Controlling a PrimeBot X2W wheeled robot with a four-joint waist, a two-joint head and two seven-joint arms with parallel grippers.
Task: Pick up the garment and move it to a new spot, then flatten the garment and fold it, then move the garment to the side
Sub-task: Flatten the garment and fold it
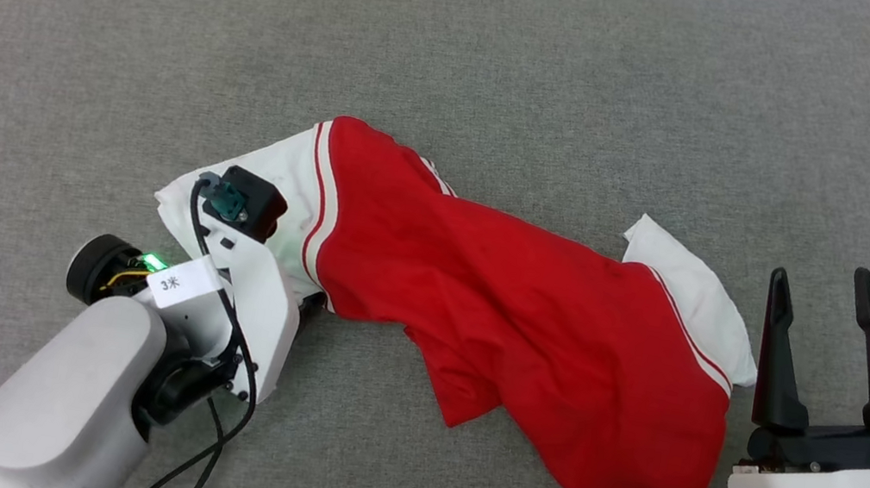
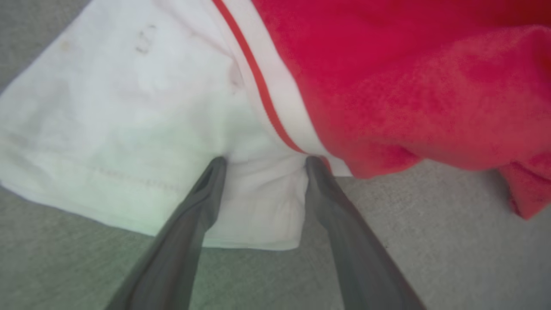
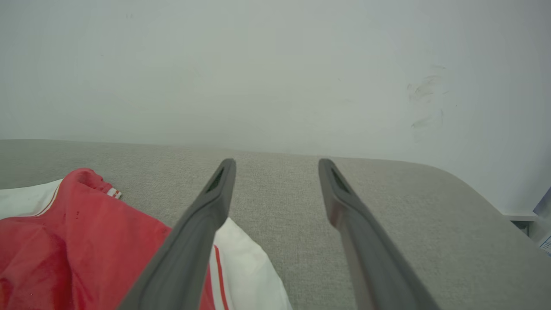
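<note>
The right gripper (image 3: pixel 276 162) rises from the 6 o'clock edge with its two dark fingers (image 3: pixel 202 224) spread wide, and nothing is between them. Behind the fingers lies a grey cloth surface (image 3: pixel 387 206), whose edge curves down toward 3 o'clock. At 8 o'clock the garment (image 3: pixel 64 241) lies crumpled on this surface, red, with a thin red stripe along its white sleeve (image 3: pixel 245 258). The finger on the 9 o'clock side passes in front of this sleeve; whether it touches the sleeve cannot be told. A pale wall (image 3: pixel 258 64) stands from 9 to 3 o'clock across the top, with faint dark marks (image 3: pixel 424 101) at 2 o'clock.
</note>
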